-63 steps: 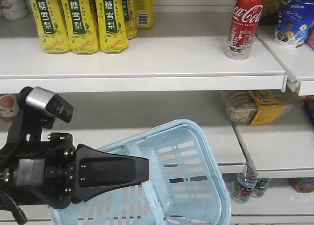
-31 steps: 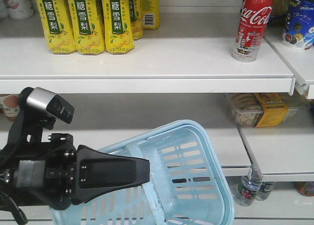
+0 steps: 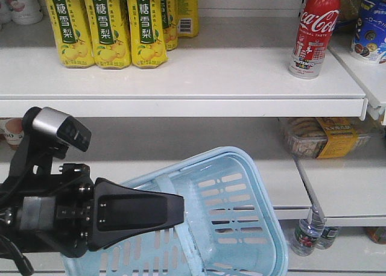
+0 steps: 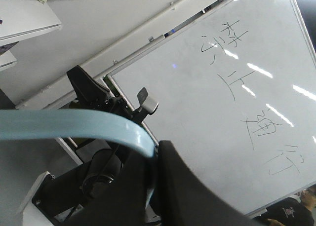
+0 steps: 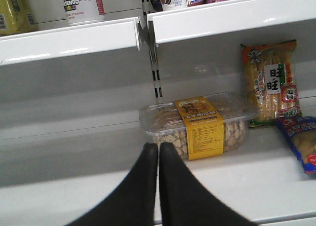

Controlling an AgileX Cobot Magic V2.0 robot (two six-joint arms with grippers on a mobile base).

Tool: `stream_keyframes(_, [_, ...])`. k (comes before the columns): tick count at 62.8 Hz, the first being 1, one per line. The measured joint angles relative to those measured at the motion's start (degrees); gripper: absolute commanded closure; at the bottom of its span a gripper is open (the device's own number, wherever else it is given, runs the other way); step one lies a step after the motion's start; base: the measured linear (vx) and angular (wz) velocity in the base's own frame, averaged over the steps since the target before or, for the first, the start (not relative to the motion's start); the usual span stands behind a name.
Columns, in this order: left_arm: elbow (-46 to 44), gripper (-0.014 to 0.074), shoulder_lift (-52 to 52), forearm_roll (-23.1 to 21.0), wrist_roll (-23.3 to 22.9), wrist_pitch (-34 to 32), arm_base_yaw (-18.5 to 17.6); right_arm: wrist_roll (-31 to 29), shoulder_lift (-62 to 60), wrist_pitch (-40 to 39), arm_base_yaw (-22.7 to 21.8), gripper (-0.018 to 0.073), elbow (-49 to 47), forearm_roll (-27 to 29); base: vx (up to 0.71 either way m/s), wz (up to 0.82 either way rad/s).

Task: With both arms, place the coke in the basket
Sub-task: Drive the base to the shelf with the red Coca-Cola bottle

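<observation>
Front view: the coke (image 3: 315, 32) is seen upright on the upper shelf (image 3: 181, 83), untouched. The basket (image 3: 265, 197) is carried tilted, below and left of the coke, presumably to receive it.

Left wrist view: the left gripper (image 4: 154, 159) is clamped on the basket's band handle (image 4: 74, 125).

Right wrist view: the right gripper (image 5: 158, 154) is pressed together and empty, below and right of the coke (image 5: 81, 6), so an upward reach is judged needed.

The coke (image 3: 316, 32) stands upright on the upper shelf (image 3: 229, 71), well above the tilted basket (image 3: 232, 199).
</observation>
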Motion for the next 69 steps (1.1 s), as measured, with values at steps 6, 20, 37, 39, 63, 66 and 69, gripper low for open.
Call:
stream_keyframes(6, [0.0,0.0603,0.0,0.0,0.0,0.0,0.0,0.0,0.0,0.0,0.0,0.0564,0.0,0.0,0.01,0.01])
stream_keyframes(20, [0.0,0.0603,0.0,0.0,0.0,0.0,0.0,0.0,0.0,0.0,0.0,0.0564,0.0,0.0,0.01,0.02])
stream_keyframes(37, [0.0,0.0603,0.0,0.0,0.0,0.0,0.0,0.0,0.0,0.0,0.0,0.0564,0.0,0.0,0.03,0.02])
stream_keyframes(39, [0.0,0.0603,0.0,0.0,0.0,0.0,0.0,0.0,0.0,0.0,0.0,0.0564,0.0,0.0,0.03,0.0])
stream_keyframes(63, [0.0,0.0603,0.0,0.0,0.0,0.0,0.0,0.0,0.0,0.0,0.0,0.0564,0.0,0.0,0.02,-0.02])
stream_keyframes(66, [0.0,0.0603,0.0,0.0,0.0,0.0,0.0,0.0,0.0,0.0,0.0,0.0564,0.0,0.0,0.01,0.01])
stream_keyframes(69, [0.0,0.0603,0.0,0.0,0.0,0.0,0.0,0.0,0.0,0.0,0.0,0.0564,0.0,0.0,0.01,0.01])
